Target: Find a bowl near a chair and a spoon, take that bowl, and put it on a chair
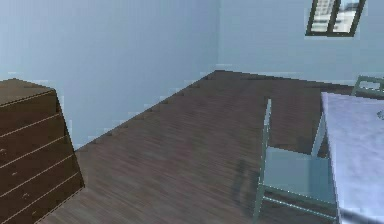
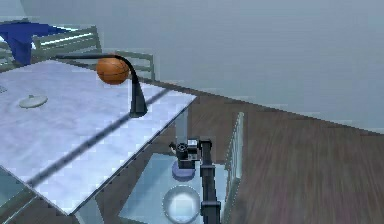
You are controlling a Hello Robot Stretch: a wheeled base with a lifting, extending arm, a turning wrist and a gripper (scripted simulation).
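Seemingly placing: end effector [image 2: 181, 150] at the chair [image 2: 150, 196], five o'clock of the tabletop [image 2: 90, 122], by a bluish round thing [image 2: 183, 172], cannot tell whether holding anything, needing gentle set-down next.

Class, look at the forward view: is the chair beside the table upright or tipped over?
Upright. The chair stands on its legs with its seat level and its backrest rising vertically, beside the table.

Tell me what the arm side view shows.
A round whitish bowl lies on a pale blue-grey chair, the robot's dark arm bar beside it. Left, a white marbled table carries a black lamp and an orange basketball.
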